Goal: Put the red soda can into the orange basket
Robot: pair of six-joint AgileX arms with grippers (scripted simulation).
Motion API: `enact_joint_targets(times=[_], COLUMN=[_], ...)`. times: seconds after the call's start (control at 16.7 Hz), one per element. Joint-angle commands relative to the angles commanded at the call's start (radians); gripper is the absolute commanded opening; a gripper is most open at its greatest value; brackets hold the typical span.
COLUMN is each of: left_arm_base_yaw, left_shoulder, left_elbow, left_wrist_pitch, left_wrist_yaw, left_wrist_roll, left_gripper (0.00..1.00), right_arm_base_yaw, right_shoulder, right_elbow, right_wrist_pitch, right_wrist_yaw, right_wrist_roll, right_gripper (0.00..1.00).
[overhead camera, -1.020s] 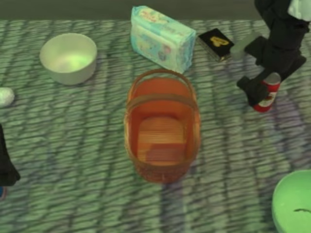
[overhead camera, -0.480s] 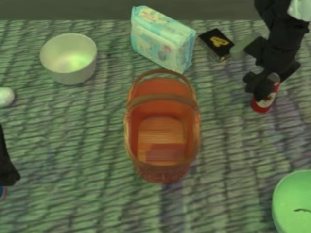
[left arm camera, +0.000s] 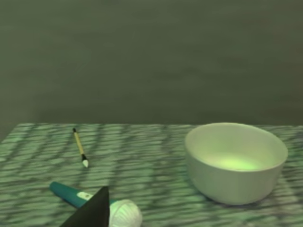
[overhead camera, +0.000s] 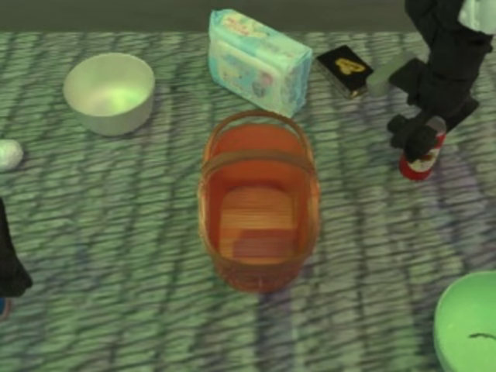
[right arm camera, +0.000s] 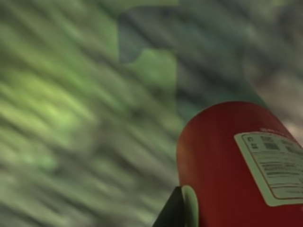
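The right end effector (overhead camera: 419, 142) was clenched around the small red cylindrical soda can (overhead camera: 422, 160); grasping seemed done, so next: lift and carry it left over the oval orange woven basket (overhead camera: 258, 267).

The table held one red soda can (overhead camera: 425, 159) and one orange basket (overhead camera: 259, 200). There were two bowls: one white bowl (overhead camera: 108, 93) and one green bowl (overhead camera: 467, 324). One pale blue soft packet (overhead camera: 259, 60) and one small black box (overhead camera: 345, 70) were present. There was one yellow-handled paintbrush and one teal-handled brush (left arm camera: 97, 204). Two robot arms were visible.
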Motion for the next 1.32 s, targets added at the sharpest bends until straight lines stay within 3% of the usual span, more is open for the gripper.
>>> enact_joint_targets(times=[0.3, 0.42, 0.54, 0.66, 0.84, 1.32], left_arm_base_yaw=[0.0, 0.0, 0.0, 0.0, 0.0, 0.0], left_shoulder=[0.0, 0.0, 0.0, 0.0, 0.0, 0.0], left_elbow=[0.0, 0.0, 0.0, 0.0, 0.0, 0.0], left_wrist_pitch=[0.0, 0.0, 0.0, 0.0, 0.0, 0.0], left_wrist_yaw=[0.0, 0.0, 0.0, 0.0, 0.0, 0.0], left_wrist_roll=[0.0, 0.0, 0.0, 0.0, 0.0, 0.0], left_gripper=[1.0, 1.0, 1.0, 1.0, 1.0, 1.0], right_arm_base_yaw=[-0.001, 0.005, 0.013, 0.023, 0.042, 0.097], right_shoulder=[-0.003, -0.01, -0.023, -0.039, -0.074, -0.217], right_elbow=[-0.004, -0.023, -0.056, -0.102, -0.196, -0.534], right_wrist_pitch=[0.009, 0.057, 0.147, 0.278, 0.547, 1.425], right_wrist_yaw=[-0.006, -0.039, -0.096, -0.174, -0.32, -0.775], right_wrist_roll=[0.004, 0.017, 0.044, 0.082, 0.157, 0.407], right_gripper=[0.0, 0.0, 0.0, 0.0, 0.0, 0.0])
